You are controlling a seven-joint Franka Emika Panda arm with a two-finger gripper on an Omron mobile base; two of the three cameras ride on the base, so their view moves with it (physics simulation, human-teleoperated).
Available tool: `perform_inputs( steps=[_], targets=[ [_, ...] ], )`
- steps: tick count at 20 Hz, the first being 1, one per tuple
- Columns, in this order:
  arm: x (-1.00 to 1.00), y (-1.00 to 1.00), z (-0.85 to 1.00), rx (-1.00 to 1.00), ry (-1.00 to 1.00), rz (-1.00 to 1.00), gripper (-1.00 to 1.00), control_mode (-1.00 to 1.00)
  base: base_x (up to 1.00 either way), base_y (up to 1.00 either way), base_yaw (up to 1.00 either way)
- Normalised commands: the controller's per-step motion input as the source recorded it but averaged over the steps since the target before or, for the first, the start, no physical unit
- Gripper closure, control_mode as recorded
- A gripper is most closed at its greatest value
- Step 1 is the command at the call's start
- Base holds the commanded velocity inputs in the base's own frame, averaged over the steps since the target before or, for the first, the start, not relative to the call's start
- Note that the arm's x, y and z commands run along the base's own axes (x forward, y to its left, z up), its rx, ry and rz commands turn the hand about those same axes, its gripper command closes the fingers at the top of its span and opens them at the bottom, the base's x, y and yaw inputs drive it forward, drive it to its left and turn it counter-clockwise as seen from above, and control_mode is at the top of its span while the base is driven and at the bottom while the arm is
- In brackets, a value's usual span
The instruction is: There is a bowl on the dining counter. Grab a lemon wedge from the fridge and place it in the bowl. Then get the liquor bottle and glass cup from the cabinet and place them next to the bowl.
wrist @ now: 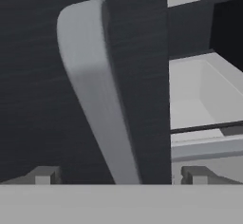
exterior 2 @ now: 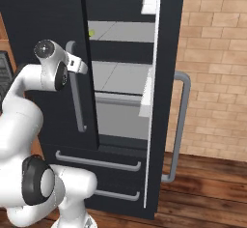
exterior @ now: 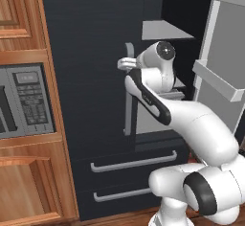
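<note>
Fetching the lemon: the fridge [exterior 2: 120,53] stands half open, the hand [wrist: 118,175] spread wide around its left door handle [wrist: 95,99]; next, reach forward onto that handle, to grip it and open the door.

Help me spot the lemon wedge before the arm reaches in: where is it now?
In the right base view, the lemon wedge is a small yellow-green speck at the left edge of the fridge's upper shelf, just past the closed left door.
</note>
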Motion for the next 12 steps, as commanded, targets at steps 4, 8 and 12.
perform_inputs(
  steps=[4,8,12],
  targets=[
    [0.36,0.23,-0.06,0.00,0.00,0.04,-1.00,-1.00,0.00,0.00,0.00],
    [0.20,0.02,0.00,-0.03,0.02,0.00,-1.00,-1.00,0.00,0.00,0.00],
    [0.29,0.00,0.00,-0.06,0.04,0.00,-1.00,-1.00,0.00,0.00,0.00]
  ],
)
